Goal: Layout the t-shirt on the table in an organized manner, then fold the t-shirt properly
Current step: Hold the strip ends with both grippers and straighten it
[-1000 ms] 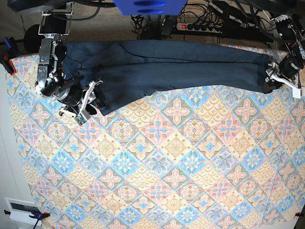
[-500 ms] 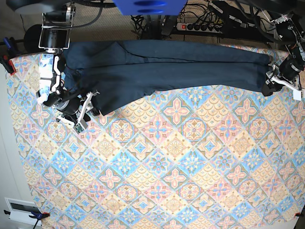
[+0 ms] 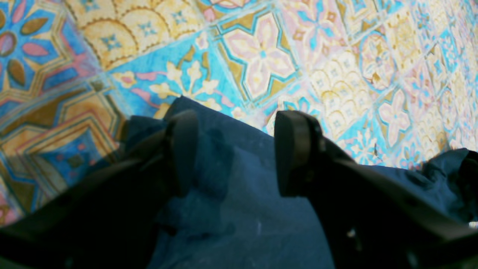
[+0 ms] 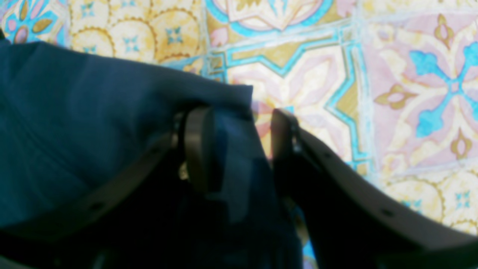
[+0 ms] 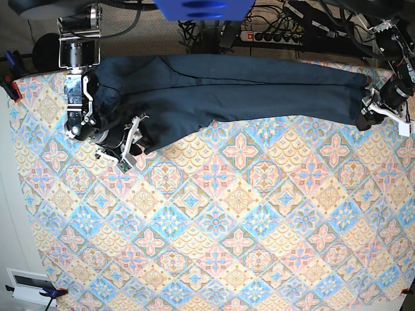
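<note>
The dark navy t-shirt (image 5: pixel 246 91) lies stretched in a long band along the far edge of the table (image 5: pixel 227 227). My right gripper (image 5: pixel 131 141) is at the shirt's lower left corner. In the right wrist view its fingers (image 4: pixel 198 149) stand apart, and the right gripper (image 4: pixel 239 149) has a cloth edge (image 4: pixel 74 112) between them. My left gripper (image 5: pixel 374 110) is at the shirt's right end. In the left wrist view the left gripper (image 3: pixel 239 149) is open over the cloth (image 3: pixel 231 209), well above the table (image 3: pixel 261 56).
A power strip (image 5: pixel 272 35) and cables lie beyond the table's far edge. A red clamp (image 5: pixel 13 85) grips the left edge. A white box (image 5: pixel 26 285) sits off the near left corner. Patterned cloth covers the near part of the table (image 4: pixel 410 74).
My right gripper dipped toward the near side and is now low at the shirt's corner. My left gripper has hardly moved.
</note>
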Controlling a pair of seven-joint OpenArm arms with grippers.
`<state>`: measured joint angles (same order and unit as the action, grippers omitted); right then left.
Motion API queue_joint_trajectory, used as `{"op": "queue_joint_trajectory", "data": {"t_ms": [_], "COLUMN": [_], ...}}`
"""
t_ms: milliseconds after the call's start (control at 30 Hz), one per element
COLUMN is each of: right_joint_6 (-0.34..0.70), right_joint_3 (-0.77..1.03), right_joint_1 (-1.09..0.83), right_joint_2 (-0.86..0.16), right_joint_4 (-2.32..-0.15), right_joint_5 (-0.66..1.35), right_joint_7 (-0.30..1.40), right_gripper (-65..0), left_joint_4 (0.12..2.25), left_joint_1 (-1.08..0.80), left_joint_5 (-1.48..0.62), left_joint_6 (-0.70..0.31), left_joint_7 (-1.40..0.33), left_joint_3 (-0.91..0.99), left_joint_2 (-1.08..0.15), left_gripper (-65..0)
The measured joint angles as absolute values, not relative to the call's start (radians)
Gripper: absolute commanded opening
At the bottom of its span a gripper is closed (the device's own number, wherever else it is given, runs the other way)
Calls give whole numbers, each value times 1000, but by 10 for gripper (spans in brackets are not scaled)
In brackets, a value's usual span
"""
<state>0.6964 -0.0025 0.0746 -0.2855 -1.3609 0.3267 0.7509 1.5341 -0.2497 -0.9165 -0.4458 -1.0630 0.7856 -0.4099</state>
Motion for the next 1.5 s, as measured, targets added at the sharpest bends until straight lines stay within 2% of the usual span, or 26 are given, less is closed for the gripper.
{"op": "queue_joint_trajectory", "data": {"t_ms": [67,100,233,267,433,567,933,1200,1367,1500], "right_joint_6": [696,695,686,688,695,696,696,696,696,696], "right_joint_3": [-14,-17,-19,-16,31,59,199,395,399,406], "right_joint_1": [75,75,74,72,38,-47,-277,-477,-509,-504], "right_joint_2": [-289,-289,-288,-287,-282,-290,-287,-325,-339,-344], "right_joint_4": [-1361,-1362,-1368,-1368,-1481,-1641,-1959,-1984,-1984,-1981], "right_joint_5": [329,327,323,326,300,384,607,820,820,816], "right_joint_7": [749,749,751,751,817,808,919,926,933,1012], "right_gripper": [-423,-447,-637,-650,-650,-650,-650,-650,-650,-650], "left_joint_4": [1534,1534,1534,1534,1534,1534,1534,1533,1533,1533], "left_joint_1": [-250,-250,-250,-250,-250,-253,-252,-247,-247,-249], "left_joint_5": [-916,-916,-916,-916,-916,-916,-915,-913,-913,-913], "left_joint_6": [-446,-446,-446,-446,-446,-446,-446,-446,-446,-446], "left_joint_7": [-1063,-1063,-1063,-1063,-1062,-1056,-1056,-1056,-1056,-1056], "left_joint_3": [786,786,786,786,786,786,786,786,786,786], "left_joint_2": [-410,-410,-410,-410,-410,-410,-410,-410,-410,-410], "left_gripper": [-328,-328,-328,-328,-328,-328,-328,-328,-328,-328]}}
